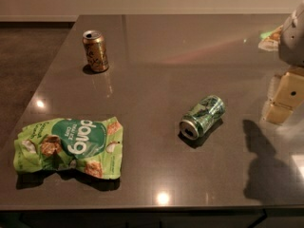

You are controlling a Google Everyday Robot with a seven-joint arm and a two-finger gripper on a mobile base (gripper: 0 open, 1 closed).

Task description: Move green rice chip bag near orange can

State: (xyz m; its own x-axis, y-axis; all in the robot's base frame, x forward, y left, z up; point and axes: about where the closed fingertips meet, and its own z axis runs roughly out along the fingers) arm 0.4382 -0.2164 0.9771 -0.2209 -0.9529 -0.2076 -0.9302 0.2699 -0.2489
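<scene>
The desk is a smooth, dark grey slab, glossy enough to mirror the lights. The green rice chip bag lies flat and crumpled near its front left corner: shiny bright green film, a dark green circle, white lettering. The orange can, a small orange-gold cylinder with a silver top, stands upright well apart at the far left. A green patterned can lies on its side mid-desk. The claw, pale and blocky under a rounded grey housing, hangs at the right edge, seemingly holding nothing; whether it is released or clenched I cannot tell.
</scene>
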